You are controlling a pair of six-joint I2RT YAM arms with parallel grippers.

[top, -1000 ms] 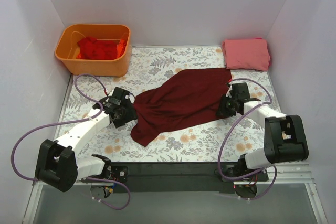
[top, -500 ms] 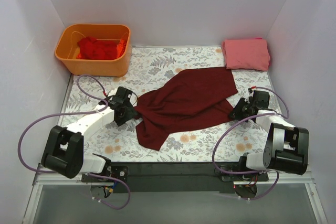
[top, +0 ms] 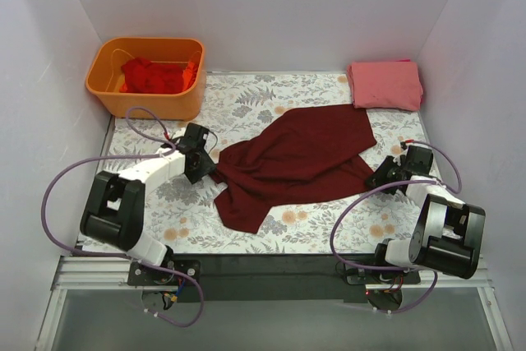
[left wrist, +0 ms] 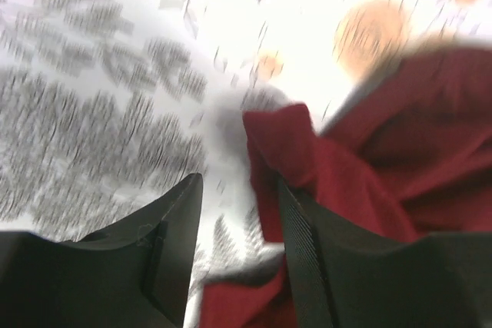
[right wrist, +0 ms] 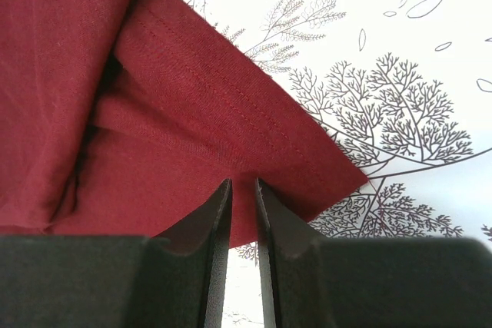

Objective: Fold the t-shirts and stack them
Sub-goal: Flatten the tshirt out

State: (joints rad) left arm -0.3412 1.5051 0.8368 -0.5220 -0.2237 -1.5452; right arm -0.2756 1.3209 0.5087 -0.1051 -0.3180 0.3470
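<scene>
My right gripper (right wrist: pixel 240 183) is pressed nearly together on a thin hem of the maroon shirt (top: pixel 296 158), at the shirt's 4 o'clock corner. My left gripper (left wrist: pixel 238 186) is spread at its 9 o'clock edge, a fold merely beside one finger. The shirt lies rumpled mid-way across the table (top: pixel 246 100). If I pull now, I judge only the right side would follow, skewing it, or that slim pinch could slip. The pink shirt (top: pixel 385 85) sits folded at 1 o'clock.
</scene>
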